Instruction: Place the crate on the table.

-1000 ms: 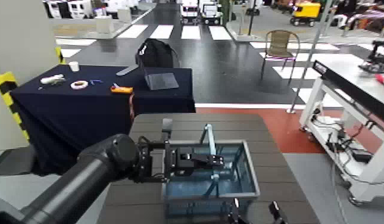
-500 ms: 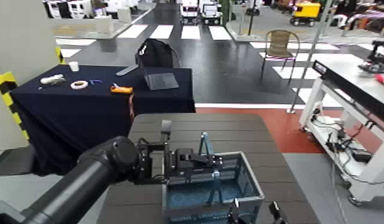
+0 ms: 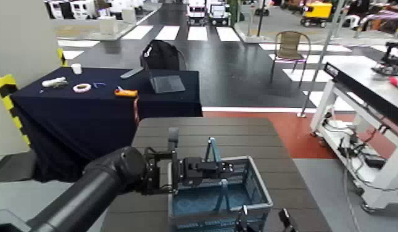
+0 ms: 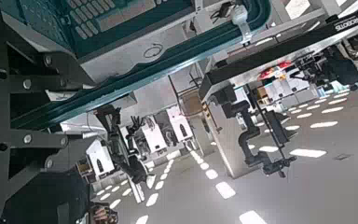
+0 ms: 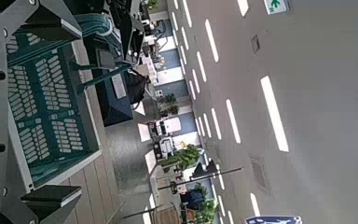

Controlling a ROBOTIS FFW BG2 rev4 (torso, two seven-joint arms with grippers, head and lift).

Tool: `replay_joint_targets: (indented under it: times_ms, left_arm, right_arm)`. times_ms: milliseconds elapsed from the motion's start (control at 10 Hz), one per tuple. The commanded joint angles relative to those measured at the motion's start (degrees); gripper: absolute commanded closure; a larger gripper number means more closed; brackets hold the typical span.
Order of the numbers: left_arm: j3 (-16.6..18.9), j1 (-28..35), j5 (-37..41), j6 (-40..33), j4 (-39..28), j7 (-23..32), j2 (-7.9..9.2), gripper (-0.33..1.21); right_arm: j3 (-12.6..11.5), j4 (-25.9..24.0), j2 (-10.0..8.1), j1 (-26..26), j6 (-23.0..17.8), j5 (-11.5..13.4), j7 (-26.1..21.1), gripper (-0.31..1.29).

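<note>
The blue-grey crate (image 3: pixel 253 185) stands on the near part of the dark brown slatted table (image 3: pixel 201 131). Its teal handle (image 3: pixel 211 148) stands up. My left gripper (image 3: pixel 215 166) reaches in from the left and is opening on that handle. In the left wrist view the handle (image 4: pixel 168 67) runs across under the crate's lattice (image 4: pixel 103 14). My right gripper (image 3: pixel 263 221) is open at the crate's near side, low in the head view. The right wrist view shows the crate's lattice wall (image 5: pixel 47 93) between its fingers (image 5: pixel 58 198).
A navy-draped table (image 3: pixel 71 120) with a laptop (image 3: pixel 166 83) and small items stands behind on the left. A white-framed workbench (image 3: pixel 361 92) stands on the right. A chair (image 3: pixel 291 46) is farther back. A yellow-black striped pillar (image 3: pixel 7 92) is at the far left.
The crate is on the table top, with my left gripper now opening on its handle. The right gripper has stayed put.
</note>
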Motion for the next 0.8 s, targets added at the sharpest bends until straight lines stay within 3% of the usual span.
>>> replay_joint_targets:
  times_ms: [100, 300, 400, 600, 800]
  left_arm:
    - [-0.6, 0.8, 0.0, -1.4, -0.1, 0.0, -0.02, 0.47]
    - [0.7, 1.8, -1.1, -2.4, -1.4, 0.3, 0.33, 0.18]
    - [2.4, 2.6, -3.4, -2.9, -3.1, 0.6, 0.68, 0.11]
    - [7.1, 5.4, -8.2, -3.5, -9.0, 3.7, 2.09, 0.12]
    - [14.2, 11.1, -11.9, -5.0, -20.4, 12.0, 3.94, 0.12]
  right_arm:
    - [-0.1, 0.0, -0.01, 0.1, 0.0, -0.2, 0.0, 0.13]
    - [-0.2, -0.1, -0.01, 0.3, 0.1, -0.2, 0.0, 0.13]
    - [-0.3, -0.2, -0.01, 0.3, 0.1, -0.3, 0.1, 0.13]
    - [-0.3, -0.3, -0.01, 0.4, 0.3, -0.3, 0.1, 0.13]
    - [-0.4, -0.4, -0.01, 0.4, 0.4, -0.2, 0.1, 0.13]
